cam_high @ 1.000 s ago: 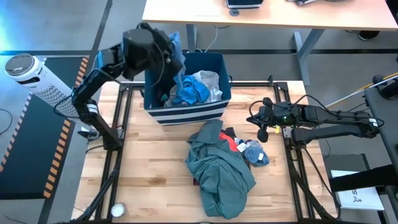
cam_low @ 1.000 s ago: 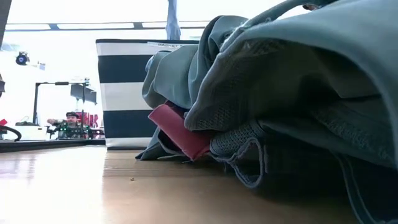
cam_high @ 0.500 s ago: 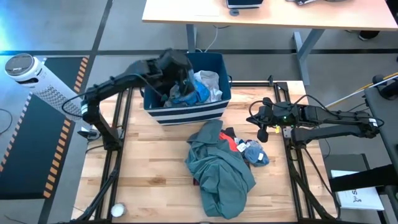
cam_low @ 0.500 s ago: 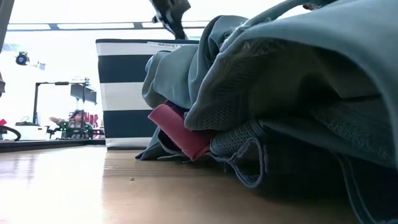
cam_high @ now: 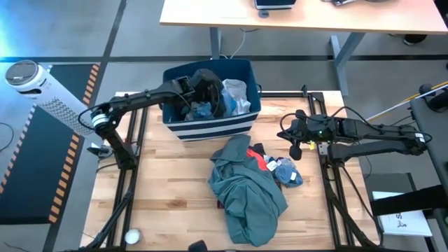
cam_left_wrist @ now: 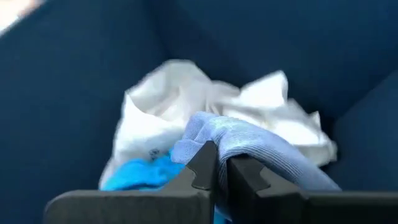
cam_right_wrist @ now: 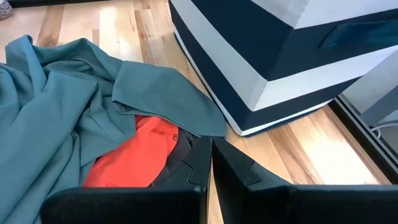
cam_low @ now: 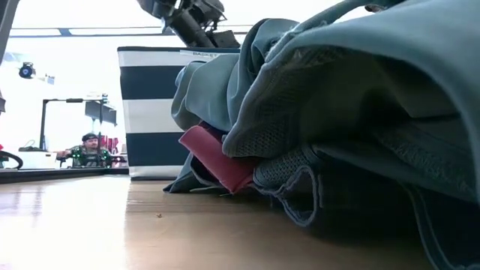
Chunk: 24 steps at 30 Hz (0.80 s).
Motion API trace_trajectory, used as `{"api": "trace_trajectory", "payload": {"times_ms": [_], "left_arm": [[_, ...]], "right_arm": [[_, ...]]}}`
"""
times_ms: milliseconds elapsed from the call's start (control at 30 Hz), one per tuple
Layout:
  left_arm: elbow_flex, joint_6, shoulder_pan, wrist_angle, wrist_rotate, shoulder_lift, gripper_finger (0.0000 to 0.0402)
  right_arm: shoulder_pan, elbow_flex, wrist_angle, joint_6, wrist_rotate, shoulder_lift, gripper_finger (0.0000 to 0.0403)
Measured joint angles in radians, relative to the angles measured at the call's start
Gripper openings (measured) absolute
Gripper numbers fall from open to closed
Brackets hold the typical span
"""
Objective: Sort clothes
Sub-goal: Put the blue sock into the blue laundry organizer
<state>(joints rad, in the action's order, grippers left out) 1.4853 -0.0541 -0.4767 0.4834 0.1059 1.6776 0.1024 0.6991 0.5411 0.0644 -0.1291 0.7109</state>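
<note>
A navy bin with white stripes (cam_high: pixel 210 127) stands at the table's far middle. Inside it lie a white garment (cam_left_wrist: pixel 186 93) and a bright blue piece (cam_left_wrist: pixel 140 175). My left gripper (cam_high: pixel 211 94) reaches down into the bin, shut on a light blue piece (cam_left_wrist: pixel 261 146). On the table in front of the bin a large teal-green garment (cam_high: pixel 248 192) is heaped over a red piece (cam_high: pixel 263 160) and dark fabric, with a blue-grey piece (cam_high: pixel 288 172) at its right. My right gripper (cam_high: pixel 295 150) hangs shut to the right of the pile, holding nothing. My left gripper pinches a fold of the light blue piece (cam_left_wrist: pixel 216 138) between its two fingers. The fingers slant down into the bin from the table's left. The rest of the cloth drapes past the fingertips onto the white garment in the bin.
Black frame rails (cam_high: pixel 136 161) run along both sides of the wooden table. A small white round thing (cam_high: pixel 131 236) lies at the near left corner. A white perforated cylinder (cam_high: pixel 38 87) stands off the table's left. A person (cam_low: pixel 90 145) sits far behind the table.
My left gripper, shut on the light blue piece, has come down from high above the bin's far left corner into the bin, moving toward the table's right. The cloth that hung below it now rests on the clothes in the bin.
</note>
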Motion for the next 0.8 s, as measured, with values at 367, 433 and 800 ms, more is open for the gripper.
{"api": "trace_trajectory", "payload": {"times_ms": [367, 433, 800], "left_arm": [[0.049, -0.009, -0.009, 0.006, 0.01, -0.008, 0.0133], [0.071, -0.009, -0.01, 0.008, 0.014, -0.009, 0.016], [0.112, -0.069, -0.009, 0.117, 0.122, -0.04, 0.0235]], "right_arm": [[0.0, 0.0, -0.001, 0.005, 0.0, 0.0, 0.0], [0.0, 0.0, 0.0, 0.005, -0.001, 0.0, 0.0], [0.0, 0.0, 0.0, 0.011, -0.002, 0.0, 0.0]]}}
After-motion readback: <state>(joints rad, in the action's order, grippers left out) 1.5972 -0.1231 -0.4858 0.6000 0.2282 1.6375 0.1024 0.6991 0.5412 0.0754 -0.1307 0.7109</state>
